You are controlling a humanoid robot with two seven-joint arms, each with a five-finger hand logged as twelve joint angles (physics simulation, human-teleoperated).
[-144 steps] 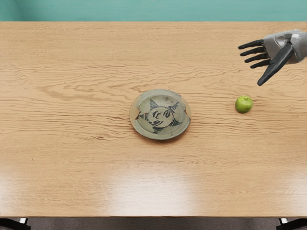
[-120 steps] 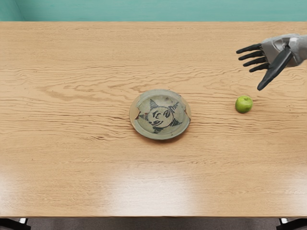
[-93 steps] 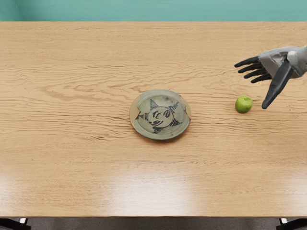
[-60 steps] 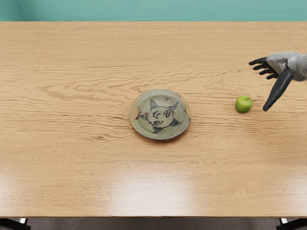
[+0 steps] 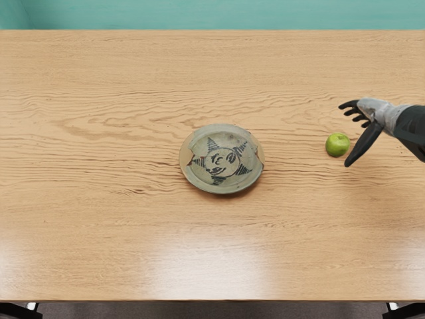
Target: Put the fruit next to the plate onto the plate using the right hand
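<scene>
A small green apple [image 5: 337, 144] lies on the wooden table [image 5: 99, 199], well to the right of a grey-green plate [image 5: 190, 174] painted with a dark star and face. My right hand [image 5: 356, 129] reaches in from the right edge and hovers just right of the apple, open, its fingers spread above and its thumb hanging down beside the fruit. Whether it touches the apple I cannot tell. Nothing lies on the plate.
The table runs on past the right edge of the picture. A teal wall [image 5: 212, 13] closes off the far side of the table.
The right hand has dropped from high at the far right down toward the table and now sits beside the apple. Apple and plate have not moved.
</scene>
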